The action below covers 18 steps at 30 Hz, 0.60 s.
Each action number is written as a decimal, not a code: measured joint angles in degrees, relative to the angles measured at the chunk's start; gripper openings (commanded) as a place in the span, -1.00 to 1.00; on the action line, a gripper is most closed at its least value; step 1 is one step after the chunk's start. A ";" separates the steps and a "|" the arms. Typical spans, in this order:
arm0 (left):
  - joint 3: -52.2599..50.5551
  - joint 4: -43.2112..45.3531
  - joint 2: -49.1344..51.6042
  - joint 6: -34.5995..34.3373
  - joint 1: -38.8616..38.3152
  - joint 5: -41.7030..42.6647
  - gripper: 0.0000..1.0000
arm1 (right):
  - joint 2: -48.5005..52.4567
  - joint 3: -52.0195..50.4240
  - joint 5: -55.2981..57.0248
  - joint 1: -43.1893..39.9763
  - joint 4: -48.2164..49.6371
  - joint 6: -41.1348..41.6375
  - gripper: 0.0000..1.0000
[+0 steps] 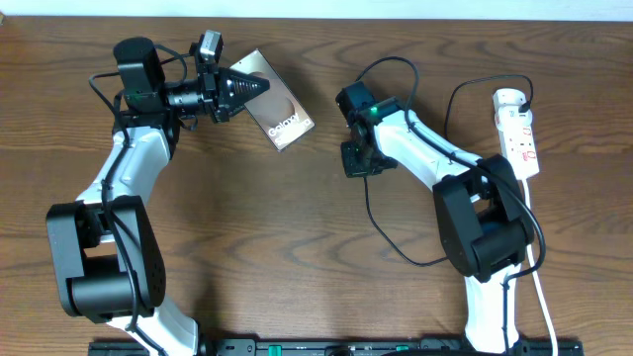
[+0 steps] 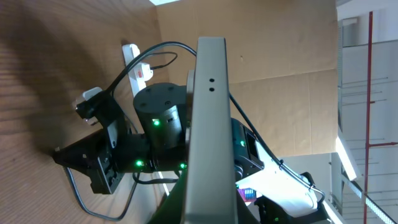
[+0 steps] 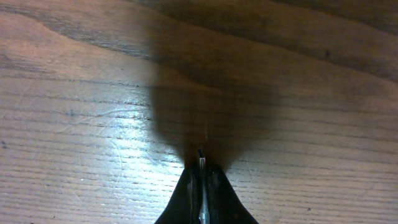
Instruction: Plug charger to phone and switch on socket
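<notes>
Jaws of the left gripper (image 1: 259, 87) are clamped on one end of the phone (image 1: 285, 119), at the far centre-left of the table (image 1: 297, 257). Right gripper (image 1: 354, 163) jaws are pinched tight on the charger (image 3: 201, 163) tip, pointing down at the table. Count: one phone, one charger, one socket (image 1: 520, 133) at far right.

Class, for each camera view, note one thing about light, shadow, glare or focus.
Overhead: even light, sharp, only faint shadows. Left wrist: the phone, edge-on and close, blocks the centre; the table at left is dim. Right wrist: white glare on the table, left of a dark shadow ahead of the right gripper.
</notes>
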 measured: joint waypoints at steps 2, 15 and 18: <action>0.00 0.00 0.00 0.00 0.00 0.00 -0.86 | 0.46 0.70 0.28 0.20 -1.03 -0.04 -0.98; 0.00 0.00 0.00 0.00 0.00 0.00 -0.85 | 1.07 1.55 -0.20 0.20 -6.58 -1.57 -0.71; 0.00 0.00 0.00 0.00 0.00 0.00 -0.85 | 1.07 1.55 -0.22 0.20 -7.17 -1.66 -0.89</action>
